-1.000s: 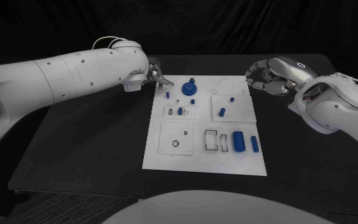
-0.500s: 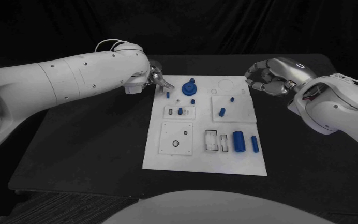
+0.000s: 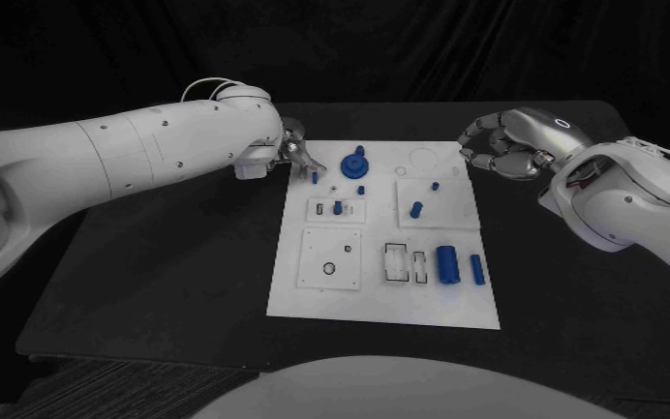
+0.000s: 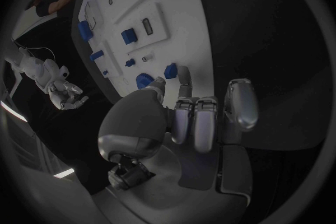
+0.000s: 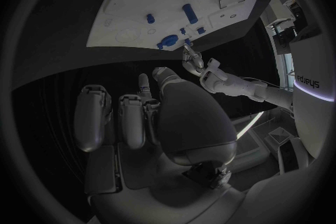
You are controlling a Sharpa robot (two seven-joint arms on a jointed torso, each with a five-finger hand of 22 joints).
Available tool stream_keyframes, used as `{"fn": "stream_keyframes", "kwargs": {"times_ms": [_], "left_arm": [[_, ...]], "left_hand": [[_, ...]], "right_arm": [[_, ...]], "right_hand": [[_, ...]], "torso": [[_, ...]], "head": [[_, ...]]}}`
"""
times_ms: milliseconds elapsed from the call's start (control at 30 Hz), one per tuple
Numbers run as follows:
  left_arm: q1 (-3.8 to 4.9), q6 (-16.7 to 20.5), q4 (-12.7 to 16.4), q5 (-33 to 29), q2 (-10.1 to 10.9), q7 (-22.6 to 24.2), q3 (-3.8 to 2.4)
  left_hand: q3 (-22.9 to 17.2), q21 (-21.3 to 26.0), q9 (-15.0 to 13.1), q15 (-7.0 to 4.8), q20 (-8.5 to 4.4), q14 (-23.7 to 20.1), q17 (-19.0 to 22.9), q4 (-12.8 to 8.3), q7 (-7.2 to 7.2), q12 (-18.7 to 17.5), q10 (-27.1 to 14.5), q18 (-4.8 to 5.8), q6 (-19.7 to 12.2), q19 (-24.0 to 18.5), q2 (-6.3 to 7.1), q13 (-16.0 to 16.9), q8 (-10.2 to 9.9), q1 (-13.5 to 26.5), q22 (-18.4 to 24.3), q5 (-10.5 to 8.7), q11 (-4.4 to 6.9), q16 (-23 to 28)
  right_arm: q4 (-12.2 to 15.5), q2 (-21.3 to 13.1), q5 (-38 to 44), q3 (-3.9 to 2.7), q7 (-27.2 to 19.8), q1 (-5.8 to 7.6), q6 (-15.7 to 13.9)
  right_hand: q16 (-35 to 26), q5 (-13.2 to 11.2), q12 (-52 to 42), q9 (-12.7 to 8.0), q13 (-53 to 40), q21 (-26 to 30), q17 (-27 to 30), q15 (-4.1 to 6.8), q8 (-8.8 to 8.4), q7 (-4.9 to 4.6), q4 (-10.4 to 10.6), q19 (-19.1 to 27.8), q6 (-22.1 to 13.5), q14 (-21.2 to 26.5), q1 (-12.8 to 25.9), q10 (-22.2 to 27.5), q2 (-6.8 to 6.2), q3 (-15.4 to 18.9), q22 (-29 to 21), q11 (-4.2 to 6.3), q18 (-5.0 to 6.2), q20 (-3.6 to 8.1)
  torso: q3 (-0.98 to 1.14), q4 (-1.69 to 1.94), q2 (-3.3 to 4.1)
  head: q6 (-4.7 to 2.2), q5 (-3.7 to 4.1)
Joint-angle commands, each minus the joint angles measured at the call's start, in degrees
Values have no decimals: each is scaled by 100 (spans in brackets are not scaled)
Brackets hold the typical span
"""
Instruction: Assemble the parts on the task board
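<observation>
I saw the left hand (image 3: 292, 148) at the task board's (image 3: 384, 308) far left corner, fingertips reaching for a small blue part (image 3: 315, 177). The right hand (image 3: 505, 148) hovered clenched, holding nothing, beside the board's far right corner.

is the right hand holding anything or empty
Empty, as far as the views show. The right hand hovers off the task board's far right corner, fingers curled in, with no blue part between them.
</observation>
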State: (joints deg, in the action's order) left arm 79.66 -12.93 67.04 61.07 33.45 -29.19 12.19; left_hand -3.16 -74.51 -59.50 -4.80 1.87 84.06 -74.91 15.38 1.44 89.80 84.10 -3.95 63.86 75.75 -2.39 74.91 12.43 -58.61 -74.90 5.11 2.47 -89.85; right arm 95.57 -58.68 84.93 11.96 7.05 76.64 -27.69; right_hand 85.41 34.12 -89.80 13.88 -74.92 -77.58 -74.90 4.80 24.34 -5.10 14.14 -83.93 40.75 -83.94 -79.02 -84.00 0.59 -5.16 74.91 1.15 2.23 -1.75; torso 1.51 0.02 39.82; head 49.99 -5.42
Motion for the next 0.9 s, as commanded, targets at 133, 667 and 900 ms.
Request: {"fn": "stream_keyframes", "kwargs": {"times_ms": [133, 667, 900], "left_arm": [[-21, -129, -6, 10, -26, 75, -5], [-31, -174, 9, 10, -58, 97, -5], [-32, -185, -2, 10, -83, 116, -5]], "left_hand": [[36, 32, 29, 46, 18, 594, -1509, -14, 22, 20, 590, -69, -57, -51, -8, 1509, -86, -89, -288, 80, -52, -15], [20, 79, 62, 70, 50, 594, -1509, -87, 38, 20, 590, -79, -52, -77, -43, 1509, -187, -229, -297, 367, -73, -15], [-46, 122, 82, 78, 62, 594, -1509, -201, 41, 20, 590, -88, -58, -101, -67, 1509, -266, -396, -304, 708, -79, -15]], "right_arm": [[2, -2, 5, -4, 48, -14, 23], [3, -3, 4, -4, 73, -14, 51], [0, 3, 4, -4, 70, -14, 60]], "right_hand": [[-35, 21, -20, -9, -1508, 39, -812, -44, 1, 17, -3, -108, 42, -454, -14, -600, -16, -39, 1120, -42, 69, -24], [-46, 23, -20, -11, -1508, 47, -797, -43, 1, 17, -5, -106, 45, -451, -15, -600, -20, -42, 1118, -42, 71, -23], [-55, 23, -20, -12, -1508, 59, -784, -43, 1, 17, -6, -101, 47, -448, -16, -600, -20, -46, 1114, -41, 73, -23]], "torso": [[1, -2, 2], [1, 2, 6], [1, 2, 4]], "head": [[1, -6], [1, -42], [1, -27]]}}
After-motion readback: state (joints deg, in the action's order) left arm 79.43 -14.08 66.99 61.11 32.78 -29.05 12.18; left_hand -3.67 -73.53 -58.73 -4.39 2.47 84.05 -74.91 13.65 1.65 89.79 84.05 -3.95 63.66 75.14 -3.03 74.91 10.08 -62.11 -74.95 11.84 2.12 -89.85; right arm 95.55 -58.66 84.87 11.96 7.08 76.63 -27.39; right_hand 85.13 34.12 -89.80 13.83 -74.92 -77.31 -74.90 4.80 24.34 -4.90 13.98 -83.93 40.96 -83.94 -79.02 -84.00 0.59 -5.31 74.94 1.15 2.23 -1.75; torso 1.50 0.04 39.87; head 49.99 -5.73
